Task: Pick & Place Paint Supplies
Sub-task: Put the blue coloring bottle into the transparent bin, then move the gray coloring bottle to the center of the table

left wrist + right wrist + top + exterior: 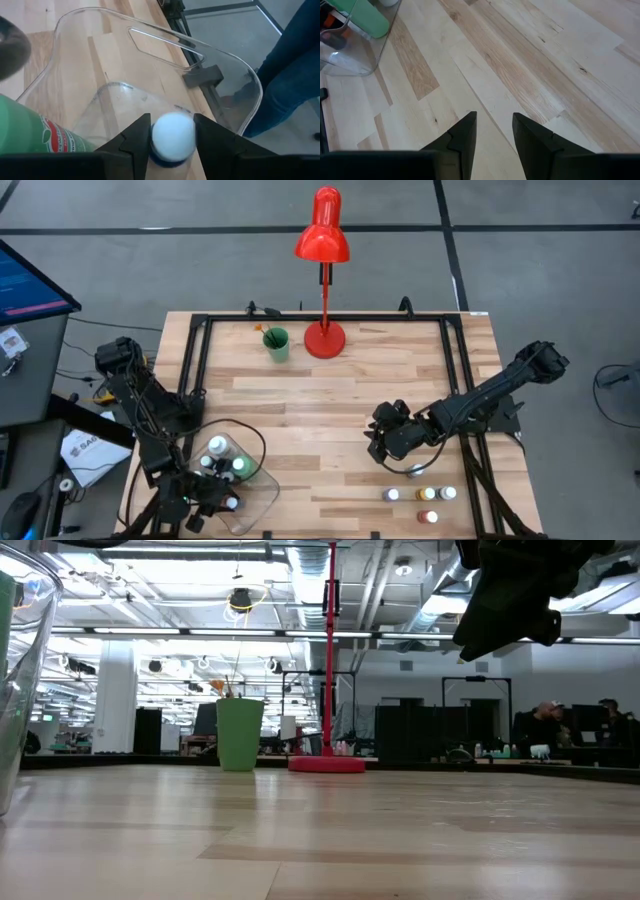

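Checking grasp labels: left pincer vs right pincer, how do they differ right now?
The left pincer has a white-capped paint bottle between its fingers; the right pincer has nothing between its fingers. The left is over the clear plastic tray at the table's near-left corner; the right hangs above bare wood. Both have dark fingers, parted.

Grey floor [560,270] surrounds the wooden table [330,395]. A red lamp [323,240] stands there. Beyond, bright ceiling lights [180,595] and dark desks [420,735].

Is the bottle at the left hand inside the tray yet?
Yes: the bottle sits between the left hand's fingers, within the tray's clear walls.
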{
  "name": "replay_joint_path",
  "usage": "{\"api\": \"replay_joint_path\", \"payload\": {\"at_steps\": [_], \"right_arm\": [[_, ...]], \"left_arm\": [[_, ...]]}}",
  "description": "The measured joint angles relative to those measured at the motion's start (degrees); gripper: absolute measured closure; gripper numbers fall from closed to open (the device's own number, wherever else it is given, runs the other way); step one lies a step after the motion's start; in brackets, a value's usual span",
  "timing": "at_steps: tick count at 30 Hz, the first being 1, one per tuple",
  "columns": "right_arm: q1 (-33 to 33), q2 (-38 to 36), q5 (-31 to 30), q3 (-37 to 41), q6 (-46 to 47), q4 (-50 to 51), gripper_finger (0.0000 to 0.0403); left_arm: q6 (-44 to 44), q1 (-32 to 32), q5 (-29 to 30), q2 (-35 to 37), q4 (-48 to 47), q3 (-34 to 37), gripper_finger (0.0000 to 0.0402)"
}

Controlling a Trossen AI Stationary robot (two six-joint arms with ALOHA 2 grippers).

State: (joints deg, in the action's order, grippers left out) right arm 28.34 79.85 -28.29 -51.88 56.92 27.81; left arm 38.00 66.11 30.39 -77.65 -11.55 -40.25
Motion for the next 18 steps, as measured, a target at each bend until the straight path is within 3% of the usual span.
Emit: {"api": "replay_joint_path", "payload": {"at_steps": [10,18], "right_arm": [[0.02,0.00,0.00,0.00,-0.40,-0.02,0.0281],[-0.04,0.00,1.73,0.00,-0.51,-0.01,0.0281]], "left_arm": [[0.00,0.00,-2.17,1.15,-0.07,-0.02,0.0239],[0.02,-0.02,-3.04,11.76,0.00,-0.04,0.0237]]}}
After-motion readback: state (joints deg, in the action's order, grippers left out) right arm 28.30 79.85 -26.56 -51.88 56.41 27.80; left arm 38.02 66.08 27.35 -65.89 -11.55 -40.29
